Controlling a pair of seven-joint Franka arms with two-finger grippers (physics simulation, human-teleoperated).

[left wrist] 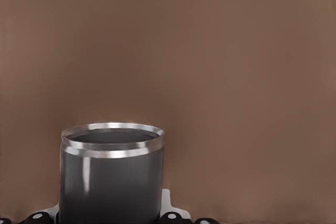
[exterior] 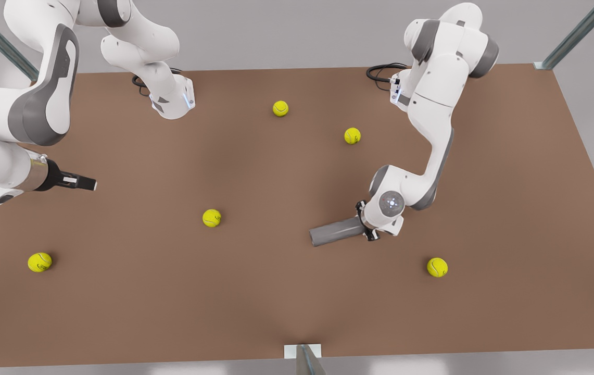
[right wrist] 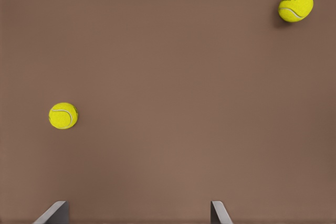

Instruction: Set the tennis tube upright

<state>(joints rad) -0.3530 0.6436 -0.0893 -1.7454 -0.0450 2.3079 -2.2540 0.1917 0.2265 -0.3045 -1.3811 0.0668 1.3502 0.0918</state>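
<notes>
The tennis tube is a grey cylinder lying nearly flat, low over the brown table, right of centre in the front view. My left gripper is shut on the tube's end at the front view's right. In the left wrist view the tube has its open end tipped toward the camera, its shiny rim and dark hollow inside in view, with my left gripper clamped around it. My right gripper hangs at the front view's left, far from the tube. Its fingers stand wide apart and hold nothing.
Several yellow-green tennis balls lie scattered on the table: two at the back, one mid-left, one front left and one front right. The right wrist view shows two balls.
</notes>
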